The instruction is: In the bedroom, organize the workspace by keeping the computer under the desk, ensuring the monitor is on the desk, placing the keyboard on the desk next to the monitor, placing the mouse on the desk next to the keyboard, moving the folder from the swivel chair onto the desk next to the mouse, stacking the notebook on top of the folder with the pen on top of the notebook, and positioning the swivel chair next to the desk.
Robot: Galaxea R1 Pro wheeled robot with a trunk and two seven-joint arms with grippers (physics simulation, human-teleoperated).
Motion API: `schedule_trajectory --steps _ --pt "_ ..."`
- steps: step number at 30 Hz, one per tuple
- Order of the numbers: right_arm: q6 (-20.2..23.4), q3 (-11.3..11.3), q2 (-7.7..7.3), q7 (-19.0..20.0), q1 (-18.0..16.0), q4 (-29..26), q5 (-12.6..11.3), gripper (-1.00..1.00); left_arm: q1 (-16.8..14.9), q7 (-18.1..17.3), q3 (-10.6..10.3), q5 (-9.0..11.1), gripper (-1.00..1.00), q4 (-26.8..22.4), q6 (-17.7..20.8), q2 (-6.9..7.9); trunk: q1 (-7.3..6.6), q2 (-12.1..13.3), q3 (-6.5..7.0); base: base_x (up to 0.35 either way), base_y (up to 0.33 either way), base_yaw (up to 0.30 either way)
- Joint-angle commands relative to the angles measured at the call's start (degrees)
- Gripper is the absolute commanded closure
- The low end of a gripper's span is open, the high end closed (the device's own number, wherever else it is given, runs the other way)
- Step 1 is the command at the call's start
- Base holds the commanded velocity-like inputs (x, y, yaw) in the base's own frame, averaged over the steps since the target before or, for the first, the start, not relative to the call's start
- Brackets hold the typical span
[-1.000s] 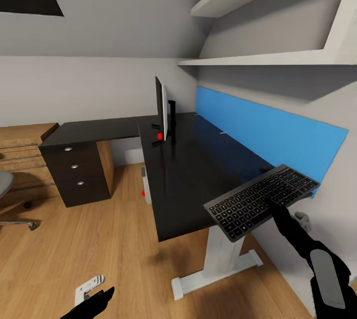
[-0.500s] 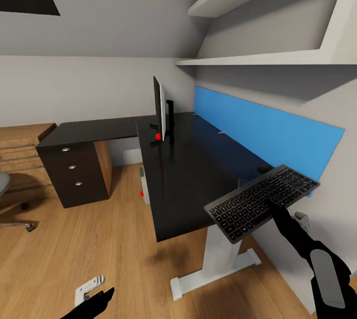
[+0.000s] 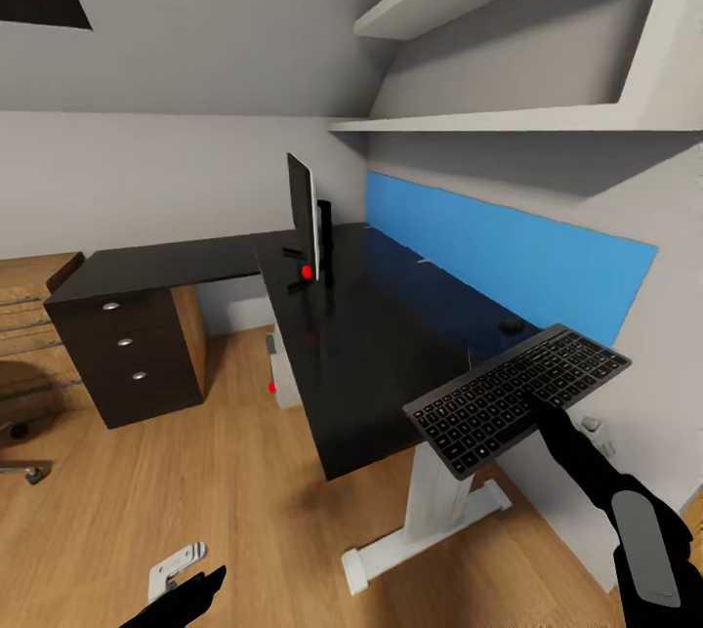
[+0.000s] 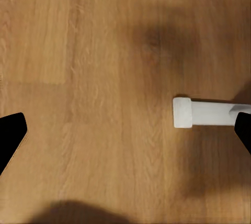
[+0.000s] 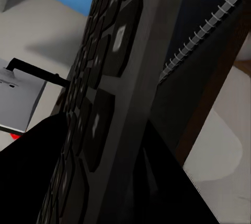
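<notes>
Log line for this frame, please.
right gripper: holding keyboard over desk corner | left gripper: open, above floor | monitor: on desk

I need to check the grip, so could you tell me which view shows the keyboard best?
The head view: the whole keyboard shows there, held by the right gripper above the desk's near corner. The right wrist view shows a few keys up close.

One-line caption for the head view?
Right gripper holds the keyboard over the black desk's near end; monitor stands farther back.
</notes>
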Motion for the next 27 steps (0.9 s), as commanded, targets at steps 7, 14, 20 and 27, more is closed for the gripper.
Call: schedule_trajectory --steps 7,14,20,27 --pt "0.33 -0.15 -0.05 0.14 -0.06 -0.05 -0.04 1.0 -0.01 0.45 -1.67 0.57 -1.0 -0.12 0.25 0.08 0.0 -0.03 0.25 0.113 0.315 -0.225" --pt "0.32 -0.16 -0.05 0.14 -0.06 -0.11 0.02 1.0 -0.01 0.46 -1.82 0.56 -1.0 -0.12 0.25 0.08 0.0 -0.03 0.55 0.197 0.3 -0.226" --pt "0.32 -0.16 -0.05 0.14 -0.06 -0.11 0.05 1.0 -0.01 0.46 -1.83 0.51 -1.0 -0.12 0.25 0.08 0.0 -0.03 0.81 0.202 0.299 -0.226" --pt "0.32 -0.16 -0.05 0.14 -0.06 -0.11 0.05 1.0 -0.01 0.46 -1.85 0.51 -1.0 -0.12 0.25 0.08 0.0 -0.03 1.12 0.136 0.31 -0.226"
